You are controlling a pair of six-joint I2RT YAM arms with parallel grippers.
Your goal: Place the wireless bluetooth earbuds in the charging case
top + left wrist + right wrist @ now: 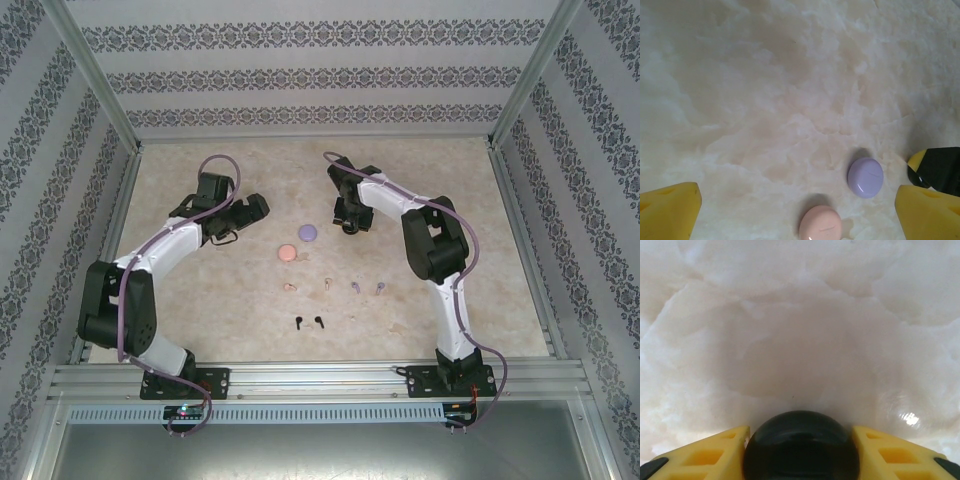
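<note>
While the right gripper [350, 226] brackets the glossy black round case [801, 445], its grip impossible to confirm, the tiny black stemmed earbuds [298, 322] lie well nearward, midway between both arms; the left gripper [243, 222] gapes wide.

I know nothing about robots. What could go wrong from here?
The black case is round and glossy, so it may squirt out from between the right gripper's yellow fingers, which clasp its sides. The earbuds are tiny and lie loose in close pairs on the table, so grabbing one could knock its neighbour away.
</note>
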